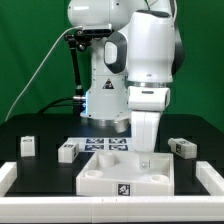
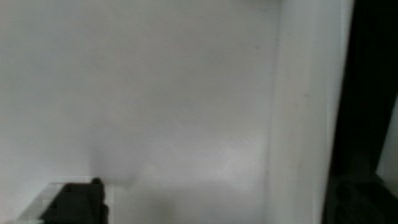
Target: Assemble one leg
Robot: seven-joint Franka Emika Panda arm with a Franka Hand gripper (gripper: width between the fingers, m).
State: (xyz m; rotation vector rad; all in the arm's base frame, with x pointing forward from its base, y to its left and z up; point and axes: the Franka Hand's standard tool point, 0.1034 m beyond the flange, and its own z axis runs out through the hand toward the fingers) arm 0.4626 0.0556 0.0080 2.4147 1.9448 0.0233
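Three legs lie on the black table in the exterior view: one (image 1: 28,146) at the far left, one (image 1: 67,152) beside it, and one (image 1: 182,147) at the right. My gripper (image 1: 147,157) points straight down and sits low over the right part of the large flat white panel (image 1: 105,178), away from every leg. In the wrist view the blurred white panel (image 2: 160,100) fills the picture. One dark fingertip (image 2: 75,203) shows far out to the side, with only panel surface beside it. The other fingertip is lost against the dark table. The jaws look wide apart, with the panel's edge between them.
The marker board (image 1: 103,142) lies behind the panel, by the robot's base. A white rim (image 1: 10,172) borders the table at the exterior view's left and front. Black table (image 2: 368,90) shows past the panel's edge in the wrist view.
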